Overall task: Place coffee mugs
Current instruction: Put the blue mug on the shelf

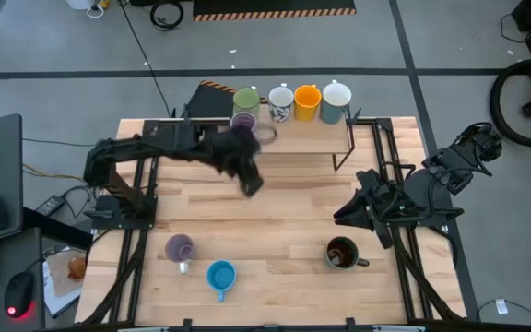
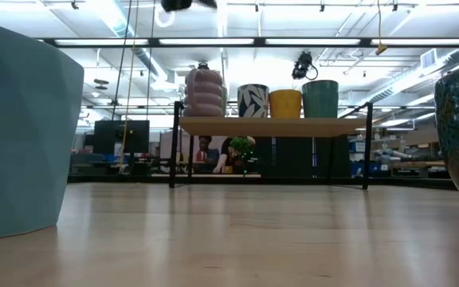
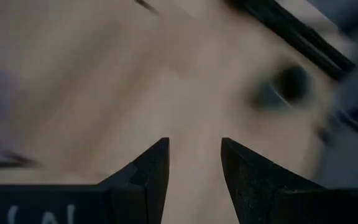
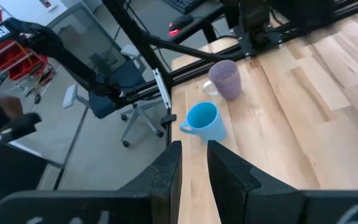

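On the raised shelf (image 1: 293,138) at the far side stand a green mug (image 1: 245,97), a patterned white mug (image 1: 280,102), an orange mug (image 1: 306,101) and a white-lined mug (image 1: 336,100). A light purple mug (image 1: 243,120) stands just in front of the green one. On the table near the front rest another purple mug (image 1: 180,247), a blue mug (image 1: 220,275) and a dark brown mug (image 1: 342,252). My left gripper (image 1: 252,187) hangs open and empty over the table, in front of the shelf. At the right my right gripper (image 1: 342,217) waits slightly open and empty.
Black arm frames (image 1: 127,198) stand along both table sides. The shelf's black legs (image 1: 347,152) stand on the table. Bare wood (image 1: 284,217) lies between the shelf and the front mugs. Beyond the table's front edge stands an office chair (image 4: 126,81).
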Available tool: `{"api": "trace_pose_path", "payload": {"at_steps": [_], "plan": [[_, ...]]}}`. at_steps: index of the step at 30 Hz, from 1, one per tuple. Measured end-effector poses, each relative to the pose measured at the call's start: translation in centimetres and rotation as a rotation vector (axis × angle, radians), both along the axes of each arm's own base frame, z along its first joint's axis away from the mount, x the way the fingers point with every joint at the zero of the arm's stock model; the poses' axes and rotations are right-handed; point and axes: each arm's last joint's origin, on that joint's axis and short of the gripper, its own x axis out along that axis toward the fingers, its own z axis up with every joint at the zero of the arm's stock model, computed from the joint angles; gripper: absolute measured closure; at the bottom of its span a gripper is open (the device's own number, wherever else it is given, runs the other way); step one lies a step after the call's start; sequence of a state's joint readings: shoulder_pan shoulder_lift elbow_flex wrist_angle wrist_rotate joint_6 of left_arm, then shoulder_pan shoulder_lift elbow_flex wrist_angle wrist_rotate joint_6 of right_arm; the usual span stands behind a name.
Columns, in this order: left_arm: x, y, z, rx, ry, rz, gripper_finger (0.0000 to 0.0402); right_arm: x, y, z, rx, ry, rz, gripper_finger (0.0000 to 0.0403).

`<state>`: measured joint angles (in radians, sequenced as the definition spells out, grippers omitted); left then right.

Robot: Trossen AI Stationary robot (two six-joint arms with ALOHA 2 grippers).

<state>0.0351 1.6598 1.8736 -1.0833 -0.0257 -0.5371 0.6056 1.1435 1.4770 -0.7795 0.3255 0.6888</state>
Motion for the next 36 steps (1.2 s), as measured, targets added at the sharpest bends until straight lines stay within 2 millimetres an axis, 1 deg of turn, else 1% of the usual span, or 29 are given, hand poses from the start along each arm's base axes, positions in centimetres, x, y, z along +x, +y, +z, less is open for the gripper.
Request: {"api": "trace_pose_path", "payload": {"at_steps": [4,9,12,14,17,20,24,29,33,36], "plan": [[-0.4,-4.8,0.1,-0.112,0.003,-0.235,0.0251,0.0,0.0,0.0,0.003,0.002,0.008,0.0321],[-1.5,-10.7,0.1,-0.104,0.009,-0.464,0.0251,0.0,0.0,0.0,-0.009,-0.002,0.013,0.0321],[-2.4,-13.6,0.0,-0.105,0.019,-0.509,0.0251,0.0,0.0,0.0,-0.021,-0.005,0.013,0.0321],[-2.8,-15.2,-0.3,-0.124,0.040,-0.475,0.0251,0.0,0.0,0.0,-0.024,-0.005,0.014,0.0321],[-3.2,-17.4,-1.1,-0.174,0.088,-0.400,0.0251,0.0,0.0,0.0,-0.019,-0.005,0.011,0.0321],[-3.6,-19.0,-2.4,-0.223,0.188,-0.318,0.0251,0.0,0.0,0.0,-0.010,-0.003,0.007,0.0321],[-3.8,-20.7,-4.2,-0.206,0.289,-0.279,0.0256,0.0,0.0,0.0,-0.009,-0.003,0.007,0.0321],[-3.3,-23.7,-6.8,-0.101,0.330,-0.460,0.0261,0.0,0.0,0.0,-0.009,-0.003,0.007,0.0321],[-3.0,-26.7,-8.6,-0.152,0.340,-0.677,0.0261,0.0,0.0,0.0,-0.001,-0.001,0.004,0.0321],[-2.9,-28.1,-10.3,-0.160,0.388,-0.731,0.0261,0.0,0.0,0.0,0.001,0.000,0.002,0.0321]]}}
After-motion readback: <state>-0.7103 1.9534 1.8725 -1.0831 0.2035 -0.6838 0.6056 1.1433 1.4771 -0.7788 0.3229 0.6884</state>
